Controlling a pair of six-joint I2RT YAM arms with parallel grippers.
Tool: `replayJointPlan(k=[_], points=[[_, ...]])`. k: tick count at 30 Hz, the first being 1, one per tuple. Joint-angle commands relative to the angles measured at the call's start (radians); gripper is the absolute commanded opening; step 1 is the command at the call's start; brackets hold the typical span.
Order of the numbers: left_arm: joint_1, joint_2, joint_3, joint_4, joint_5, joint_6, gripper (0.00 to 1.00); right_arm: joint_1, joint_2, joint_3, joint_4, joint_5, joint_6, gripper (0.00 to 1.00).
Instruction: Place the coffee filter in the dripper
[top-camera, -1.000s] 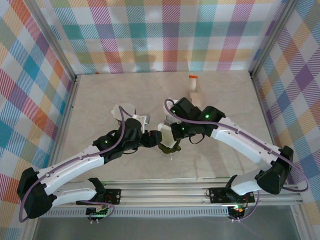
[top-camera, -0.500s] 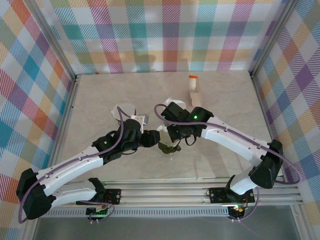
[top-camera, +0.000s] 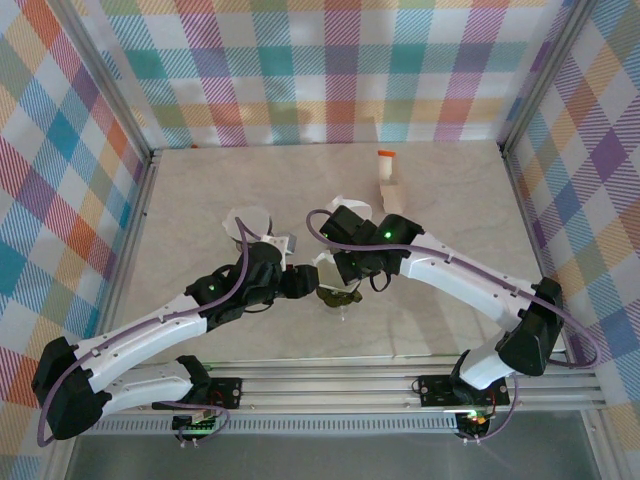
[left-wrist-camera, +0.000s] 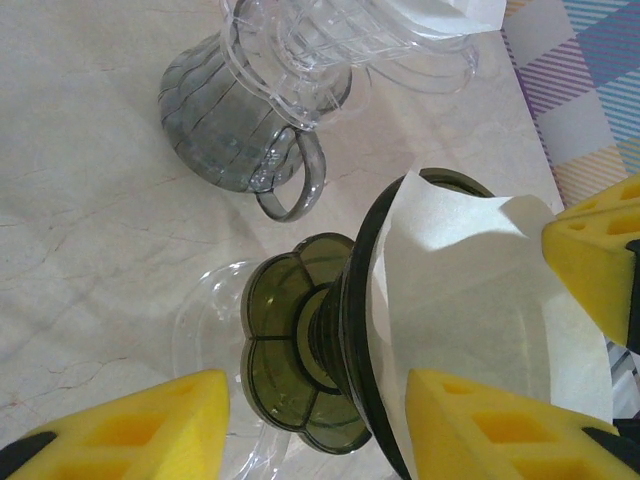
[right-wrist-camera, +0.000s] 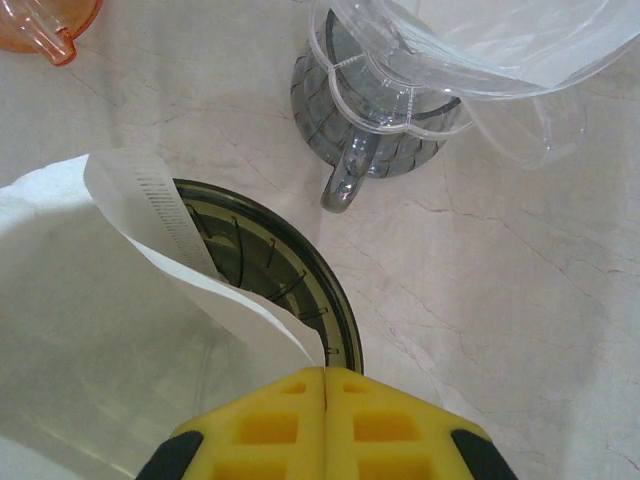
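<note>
From my station the marble desk (top-camera: 450, 200) is the biggest thing in the overhead view. I have the left arm (top-camera: 150, 335) and right arm (top-camera: 470, 285) reaching in from either side to meet over its middle, so one can work the paper while the other guards what it goes into. A grey ribbed cup (right-wrist-camera: 370, 130) with a handle stands near but apart, clear of the work. The olive dripper (left-wrist-camera: 290, 360) sits between the arms, its mouth open to the right wrist camera. The coffee filter (left-wrist-camera: 470, 320) is part way in: one side lies against the inner wall and the rest stands out over the rim, so I judge it not yet seated. My right fingers (right-wrist-camera: 270, 420) are clenched on the filter's edge just at the rim, which lets me steer the paper down. My left fingers (left-wrist-camera: 120, 425) are spread, bracketing the dripper with a gap on the base side. I read that as a brace against tipping, not a clamp.
</note>
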Motion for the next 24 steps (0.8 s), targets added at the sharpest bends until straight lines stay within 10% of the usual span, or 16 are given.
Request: replayJointPlan(k=[1, 9, 24], points=[[0.011, -0.019, -0.018, 0.001, 0.001, -0.012, 0.5, 0.009, 0.001, -0.009, -0.007, 0.018, 0.009, 0.14], [0.01, -0.018, -0.017, 0.01, 0.003, -0.012, 0.51, 0.01, -0.064, -0.012, 0.019, 0.007, 0.011, 0.6], [0.011, -0.018, -0.018, 0.02, 0.011, -0.023, 0.57, -0.037, 0.054, -0.045, 0.057, -0.153, 0.021, 0.68]])
